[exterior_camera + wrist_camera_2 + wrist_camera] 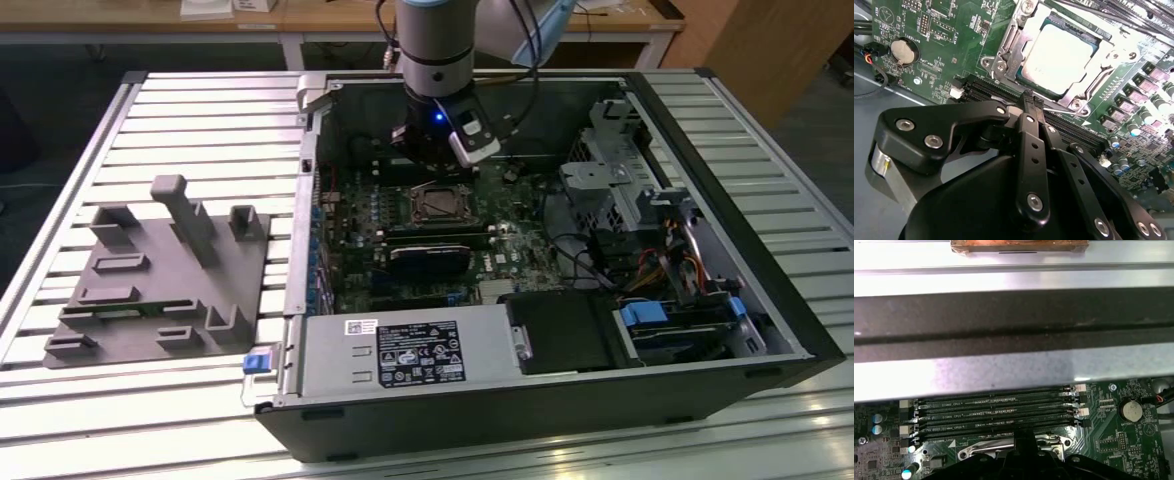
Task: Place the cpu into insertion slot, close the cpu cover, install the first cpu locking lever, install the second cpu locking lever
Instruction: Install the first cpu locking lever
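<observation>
The arm comes down from the upper middle of the exterior view into the open case (747,200), and the gripper (447,160) hangs over the green board (501,250), just above the slot (438,204) in the picture. In the second wrist view the gripper (1030,102) has its fingers (1032,150) pressed together with nothing between them, the tips over the black memory slots (986,90) just beside the socket. The cpu (1064,52), pale and silvery, lies flat in the slot, and the cover (1094,82) lies down around it so the chip shows through the window. Whether the levers are latched cannot be told. A coin cell (901,50) sits on the board, well apart from the socket. In the first wrist view the gripper (1024,440) points at the memory slots (999,410), with the case wall (1014,375) beyond them. At the exterior view's left a grey fixture (160,270) lies on the ribbed table (200,110); the power supply (400,350) sits at the lower middle of the case.
</observation>
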You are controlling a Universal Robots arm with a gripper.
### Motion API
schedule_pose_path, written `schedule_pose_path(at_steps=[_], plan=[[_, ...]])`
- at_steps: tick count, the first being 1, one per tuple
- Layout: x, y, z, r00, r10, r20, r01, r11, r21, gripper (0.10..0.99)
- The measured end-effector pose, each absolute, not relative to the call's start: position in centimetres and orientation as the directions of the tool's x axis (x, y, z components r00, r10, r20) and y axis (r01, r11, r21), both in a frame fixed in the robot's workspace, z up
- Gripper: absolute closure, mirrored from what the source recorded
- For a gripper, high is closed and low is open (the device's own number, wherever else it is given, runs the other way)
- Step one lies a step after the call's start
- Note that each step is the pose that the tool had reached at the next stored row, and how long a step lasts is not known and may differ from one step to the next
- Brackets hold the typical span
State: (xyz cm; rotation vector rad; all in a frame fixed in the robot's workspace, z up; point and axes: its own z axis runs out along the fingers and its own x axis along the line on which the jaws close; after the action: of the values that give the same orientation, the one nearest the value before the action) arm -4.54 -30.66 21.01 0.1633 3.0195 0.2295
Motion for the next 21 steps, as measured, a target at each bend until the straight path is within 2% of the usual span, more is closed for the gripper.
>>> schedule_pose_path(at_steps=[21], plan=[[-4.78, -30.01, 20.44, -0.959, 0.254, -0.126, 0.233, 0.959, 0.160, 0.980]])
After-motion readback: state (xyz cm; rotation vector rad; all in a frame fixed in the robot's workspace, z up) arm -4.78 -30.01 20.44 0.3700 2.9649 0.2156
